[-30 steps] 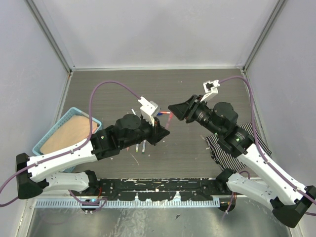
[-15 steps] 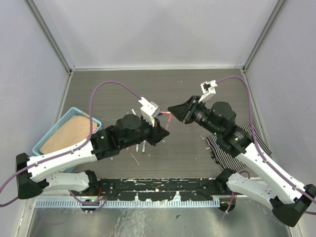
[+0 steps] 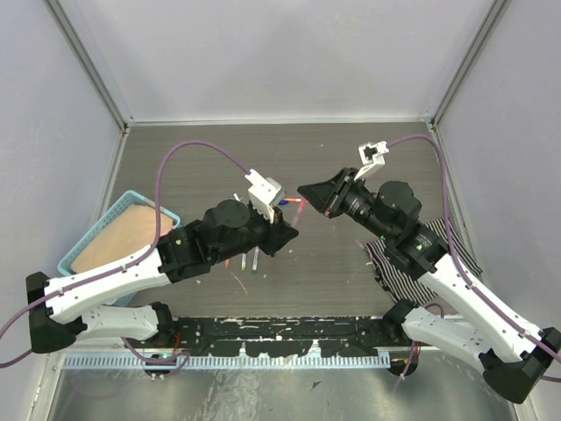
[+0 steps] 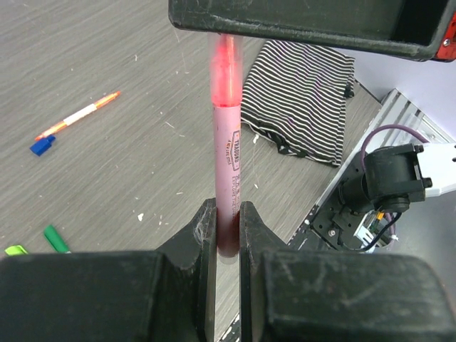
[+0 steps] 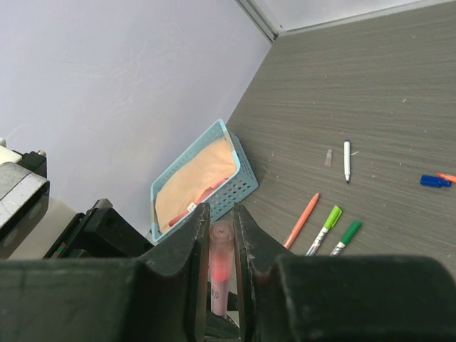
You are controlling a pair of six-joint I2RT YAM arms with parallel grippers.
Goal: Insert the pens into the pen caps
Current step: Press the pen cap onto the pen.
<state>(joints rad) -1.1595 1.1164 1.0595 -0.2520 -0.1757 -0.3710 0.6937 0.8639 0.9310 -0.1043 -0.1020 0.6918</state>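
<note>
Clamped at frame centre on the lower end of a pink plastic marker pen [image 4: 228, 157]: left gripper [image 4: 228, 214], jaws pressed onto the barrel. Pinching the translucent pink cap [image 5: 221, 260] at its top end: right gripper [image 5: 221, 217]. Loose at lower right: slim orange pen [image 5: 301, 221] on grey wood-grain table [image 5: 356, 85].

Two arms seen from above. The left arm [image 3: 114, 281] reaches forward and to the right from its base, high over the table. The right arm [image 3: 456, 281] reaches forward and to the left, its wrist raised. The left gripper [image 4: 228, 214] and right gripper [image 5: 221, 214] meet tip to tip near the centre. The left fingers clamp the base of a pink pen [image 4: 226, 142]. The right fingers close on its opposite end.
</note>
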